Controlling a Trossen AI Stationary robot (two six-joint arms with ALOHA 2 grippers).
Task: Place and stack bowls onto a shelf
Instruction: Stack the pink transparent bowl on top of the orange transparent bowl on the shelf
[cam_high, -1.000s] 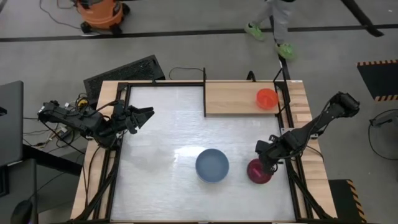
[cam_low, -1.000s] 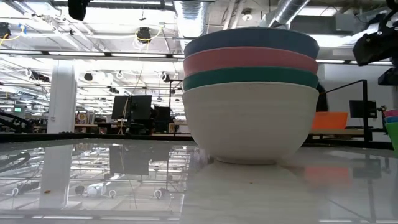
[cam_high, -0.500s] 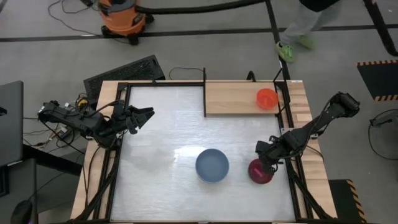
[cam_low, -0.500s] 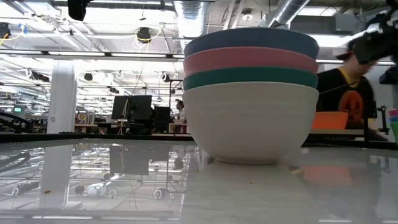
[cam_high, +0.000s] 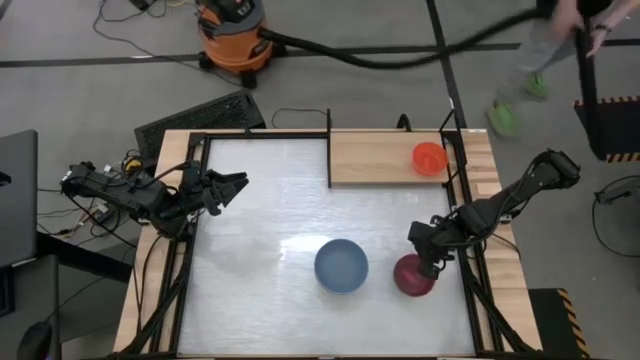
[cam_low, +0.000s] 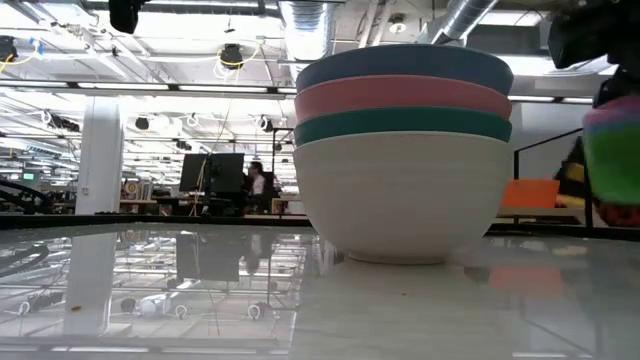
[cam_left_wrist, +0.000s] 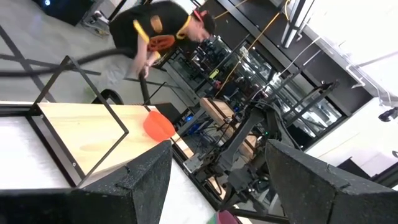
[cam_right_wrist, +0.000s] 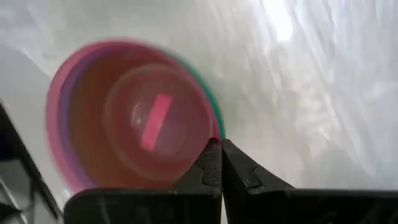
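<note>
While the white worktop (cam_high: 270, 200) reflects ceiling lights, my right hand (cam_high: 430, 268) pinches the maroon bowl's (cam_high: 410, 277) rim; my left hand (cam_high: 232, 185) waits open.

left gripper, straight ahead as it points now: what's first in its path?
Probably nothing on the table: the left gripper points across bare tabletop toward the right side. Its wrist view centres the shelf and red bowl, but depth is unclear.

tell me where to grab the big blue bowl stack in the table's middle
Grip the rim of the large blue bowl topping the four-bowl stack, coming straight down from above. It sits upright and open, its walls are wide and rounded, and the rim is a thin edge a hand can pinch.
</note>
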